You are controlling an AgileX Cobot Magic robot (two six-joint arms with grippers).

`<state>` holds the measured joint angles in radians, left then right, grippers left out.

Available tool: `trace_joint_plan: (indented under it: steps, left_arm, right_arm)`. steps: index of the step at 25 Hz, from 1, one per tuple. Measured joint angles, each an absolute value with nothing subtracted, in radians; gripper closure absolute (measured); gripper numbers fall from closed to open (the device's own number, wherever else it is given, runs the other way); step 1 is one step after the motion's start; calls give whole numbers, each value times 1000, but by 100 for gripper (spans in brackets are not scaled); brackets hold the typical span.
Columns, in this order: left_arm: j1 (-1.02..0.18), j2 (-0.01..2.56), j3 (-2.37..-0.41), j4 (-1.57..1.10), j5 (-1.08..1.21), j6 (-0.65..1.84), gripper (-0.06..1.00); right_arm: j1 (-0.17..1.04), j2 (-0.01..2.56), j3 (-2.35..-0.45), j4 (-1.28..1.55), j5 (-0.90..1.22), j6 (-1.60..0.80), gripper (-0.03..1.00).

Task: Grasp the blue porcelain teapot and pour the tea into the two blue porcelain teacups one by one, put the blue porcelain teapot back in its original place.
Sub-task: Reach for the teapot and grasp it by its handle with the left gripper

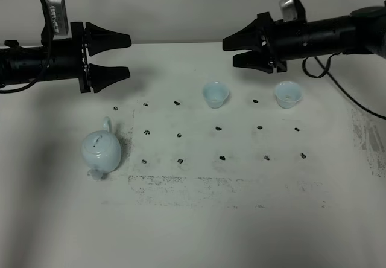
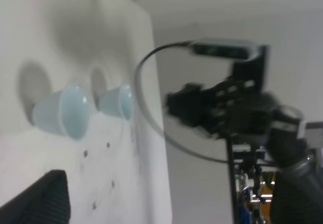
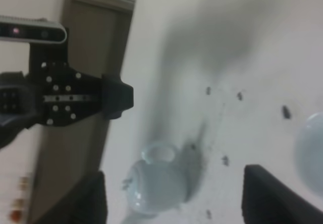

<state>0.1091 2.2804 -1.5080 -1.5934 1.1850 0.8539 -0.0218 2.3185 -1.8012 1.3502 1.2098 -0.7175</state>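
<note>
The blue porcelain teapot stands upright at the left front of the table, lid on, handle toward the back and spout toward the front. It also shows in the right wrist view. The two blue porcelain teacups stand upright side by side at the back right, and also show in the left wrist view. My left gripper is open and empty, held above the table behind the teapot. My right gripper is open and empty, held above and behind the left cup.
The white table carries a grid of small dark marks between the teapot and the cups, and scuffed patches toward the front. The two arms face each other across the back of the table. The right arm's cable hangs near the right cup.
</note>
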Motion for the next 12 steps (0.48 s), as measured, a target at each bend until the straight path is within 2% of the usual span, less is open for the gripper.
trace_joint_plan:
  steps: [12]
  left_arm:
    - [114,2212,-1509,-1556,1187,862,18]
  right_arm:
    - [-117,2056,-1802,942,1212,-671,38]
